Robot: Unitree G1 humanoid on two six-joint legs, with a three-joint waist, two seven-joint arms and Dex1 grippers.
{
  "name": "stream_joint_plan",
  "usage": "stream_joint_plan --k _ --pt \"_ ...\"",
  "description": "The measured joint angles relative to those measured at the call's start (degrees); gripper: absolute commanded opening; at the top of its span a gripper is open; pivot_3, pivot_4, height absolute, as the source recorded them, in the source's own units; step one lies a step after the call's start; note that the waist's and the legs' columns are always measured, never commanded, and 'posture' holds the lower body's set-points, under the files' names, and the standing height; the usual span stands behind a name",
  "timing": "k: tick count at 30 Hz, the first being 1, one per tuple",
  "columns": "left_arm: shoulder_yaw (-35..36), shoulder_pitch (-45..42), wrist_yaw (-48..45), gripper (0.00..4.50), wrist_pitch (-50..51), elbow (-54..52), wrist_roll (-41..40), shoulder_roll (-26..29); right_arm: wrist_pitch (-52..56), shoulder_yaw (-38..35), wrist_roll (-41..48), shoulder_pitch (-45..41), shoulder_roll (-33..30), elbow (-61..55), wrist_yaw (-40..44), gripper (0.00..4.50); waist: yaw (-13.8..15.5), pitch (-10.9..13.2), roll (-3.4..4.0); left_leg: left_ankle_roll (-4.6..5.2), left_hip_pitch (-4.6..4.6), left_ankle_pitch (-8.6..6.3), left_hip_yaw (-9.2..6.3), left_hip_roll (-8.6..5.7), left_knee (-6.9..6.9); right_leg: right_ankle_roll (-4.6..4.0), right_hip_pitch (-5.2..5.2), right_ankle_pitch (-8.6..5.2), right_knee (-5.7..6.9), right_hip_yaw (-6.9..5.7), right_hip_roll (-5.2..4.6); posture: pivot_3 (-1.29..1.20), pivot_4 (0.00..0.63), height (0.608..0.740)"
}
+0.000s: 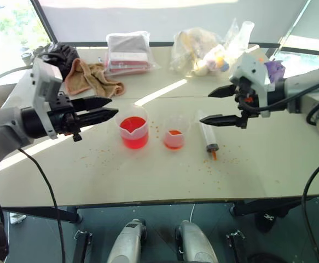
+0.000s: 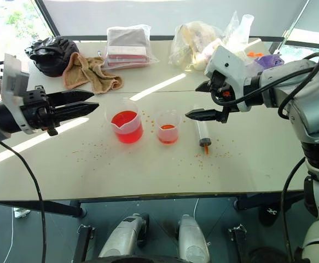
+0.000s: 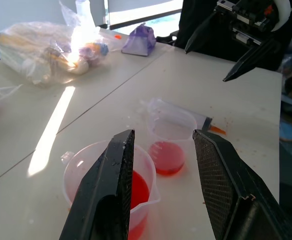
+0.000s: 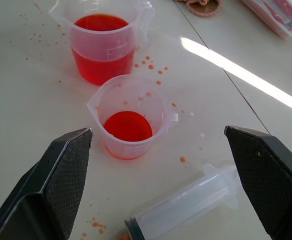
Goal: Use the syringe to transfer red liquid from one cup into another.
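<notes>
Clear plastic was the material of all three task items, which were set in a row at the centre of the white table [image 1: 93, 175]. The larger spouted beaker [image 1: 133, 131] stood left of centre and was about half filled with red liquid [image 1: 134, 137]. The smaller cup [image 1: 175, 132] stood just beside it on the right, apart from it, with a shallow layer of the same liquid at its bottom. The syringe [image 1: 208, 135] was laid flat on the table right of the smaller cup, its orange-red tip directed toward the lower edge of the frame.

The left gripper [image 1: 109, 108] was held above the table at mid-left, level, its fingers parted and empty; the beaker lay just right of and below its fingertips. The right gripper [image 1: 220, 106] was held at upper right, fingers spread wide and empty, with the syringe below it and untouched.

Small orange specks [image 4: 153, 64] were scattered over the table. A brown cloth [image 1: 91, 78] and plastic bags [image 1: 127, 52] were seen along the upper part of the frame.
</notes>
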Motion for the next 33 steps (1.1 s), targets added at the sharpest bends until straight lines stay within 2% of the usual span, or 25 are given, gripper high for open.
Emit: stream_joint_plan --k 26,30,33 --pt "-0.16 0.31 0.59 1.95 0.0 -0.04 0.78 -1.73 0.51 2.27 -3.9 0.27 -0.87 1.36 0.79 4.41 0.52 0.01 -0.01 0.04 -0.01 -0.02 0.1 -0.03 0.0 0.0 0.0 0.0 -0.02 0.0 -0.1 0.0 0.15 0.736" --pt "-0.16 0.36 0.67 1.95 -0.01 -0.15 0.88 -1.74 3.69 4.07 -4.61 -1.49 0.58 3.04 -0.18 4.41 0.47 0.01 -0.01 0.04 -0.01 -0.02 0.1 -0.03 0.0 0.0 -0.01 0.0 -0.02 0.0 -0.1 0.0 0.15 0.736" --pt "-0.15 0.64 1.28 1.95 -0.01 -0.44 0.85 -2.01 10.83 5.92 -5.25 -6.49 4.37 7.81 -2.9 4.41 0.22 0.01 -0.01 0.03 0.0 -0.02 0.11 -0.03 0.0 0.0 -0.02 0.0 -0.02 0.01 -0.1 0.0 0.15 0.736"
